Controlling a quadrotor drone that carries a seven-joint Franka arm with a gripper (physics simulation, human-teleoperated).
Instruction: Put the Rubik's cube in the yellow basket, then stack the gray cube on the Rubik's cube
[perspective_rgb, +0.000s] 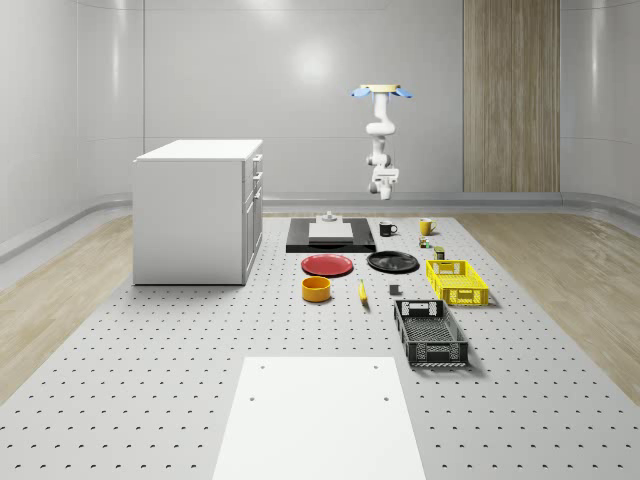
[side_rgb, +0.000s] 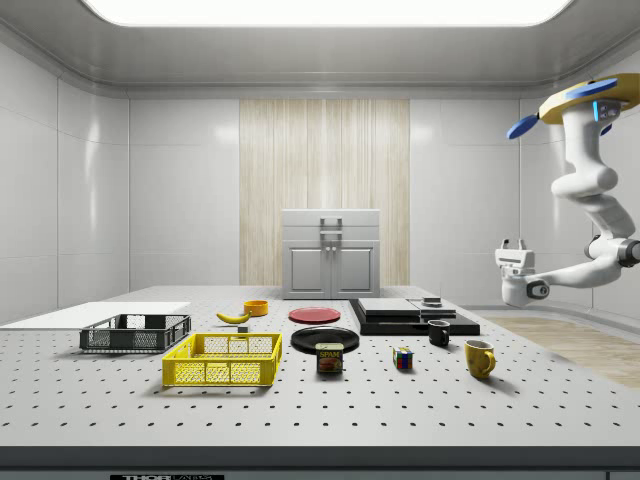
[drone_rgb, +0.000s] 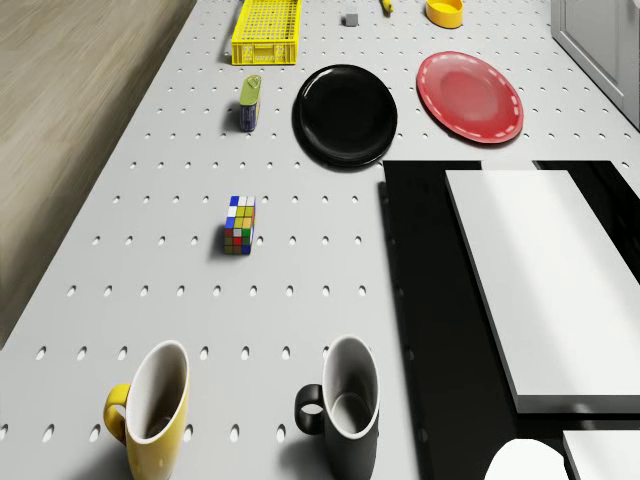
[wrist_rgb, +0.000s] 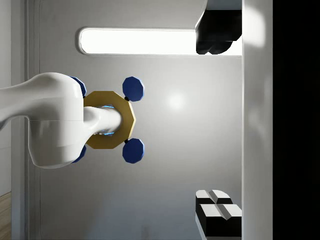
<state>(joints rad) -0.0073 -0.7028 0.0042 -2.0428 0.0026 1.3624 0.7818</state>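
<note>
Tool (side_rgb: 516, 246) is seen high above the far end of the bench (perspective_rgb: 150, 400), pointing upward in the side view, well apart from every object; nothing is held, and whether the fingers are wide or narrow cannot be told. Drone (perspective_rgb: 380, 91) is hovering over the bench's far edge, near the black mug (perspective_rgb: 387, 229) and yellow mug (perspective_rgb: 426, 226).

Rubik's cube (drone_rgb: 240, 224) is lying on the bench between the mugs and the spam can (drone_rgb: 249, 102), well apart from the yellow basket (drone_rgb: 266, 30). Gray cube (drone_rgb: 350, 19) is sitting just beside the basket, not yet touched.

Step in hand is judged to be the approach to the Rubik's cube. For a good grasp, the arm should be swung down so the tool faces the bench, lined up square to two flat faces of the cube, and lowered straight. The mugs nearby should be cleared on the way down.

Drone view gives the cube's orientation and the layout from above. Side view gives the tool's height and upturned pose. In the wrist view the drone's underside (wrist_rgb: 109, 120) and the ceiling light (wrist_rgb: 137, 41) are seen, confirming that the tool is aimed upward.
</note>
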